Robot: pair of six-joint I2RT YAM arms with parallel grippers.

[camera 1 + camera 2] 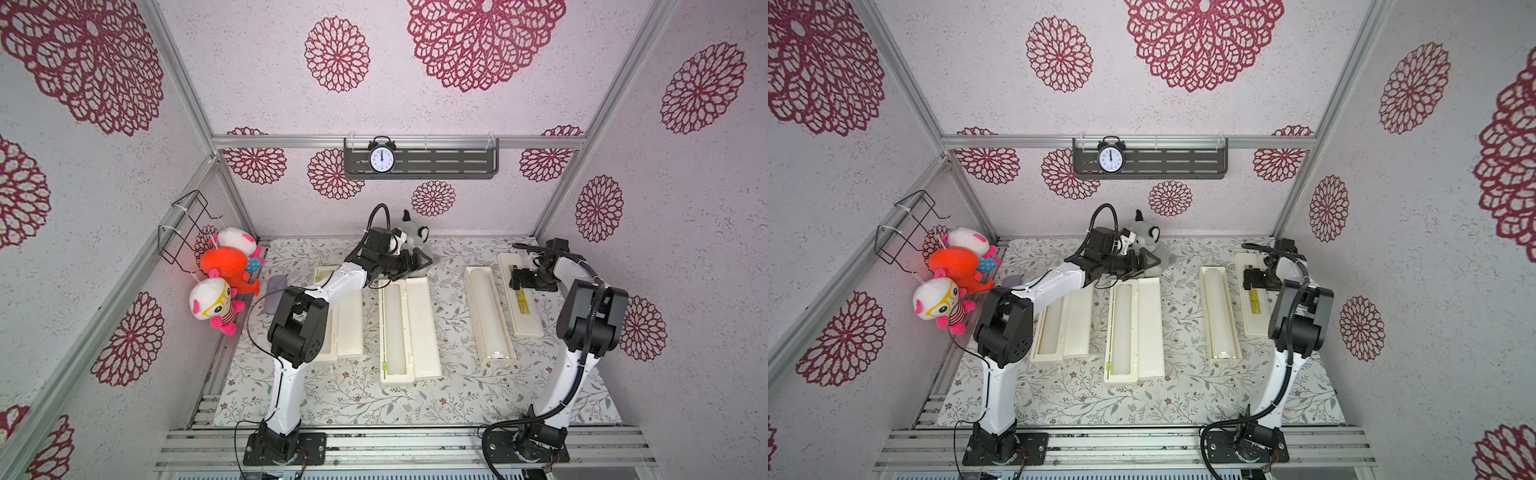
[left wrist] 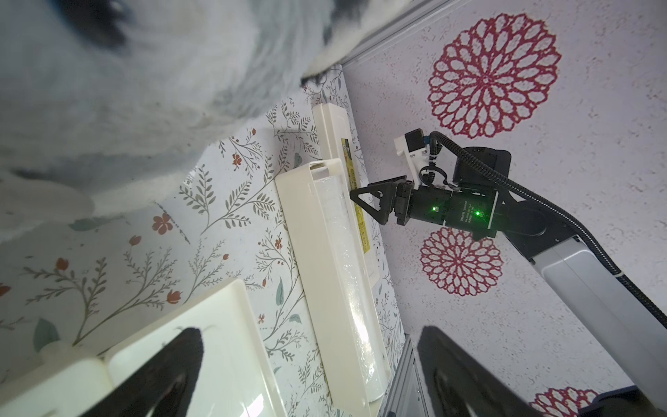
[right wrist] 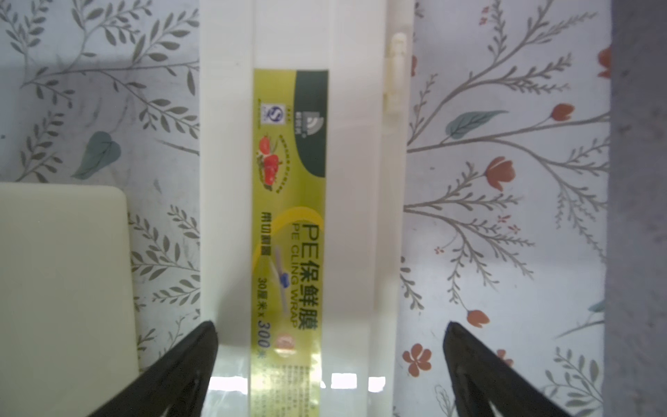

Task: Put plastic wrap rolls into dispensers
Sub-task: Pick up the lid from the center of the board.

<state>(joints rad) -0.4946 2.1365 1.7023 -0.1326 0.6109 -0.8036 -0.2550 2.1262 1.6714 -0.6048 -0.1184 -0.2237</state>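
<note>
On floral mat (image 1: 353, 395): three glossy translucent-white plastic wrap rolls (image 1: 395, 328) lie in open cream plastic dispensers (image 1: 388, 377); loading looks done, lids (image 1: 422, 328) unclosed. Left gripper (image 2: 310, 332), right gripper (image 3: 328, 326): both spread wide, empty.

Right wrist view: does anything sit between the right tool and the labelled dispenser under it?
Nothing visible does. The right tool, its jaws open, looks straight down onto the labelled dispenser. The neighbouring dispenser lies beside it, apart, with bare tablecloth between them.
</note>
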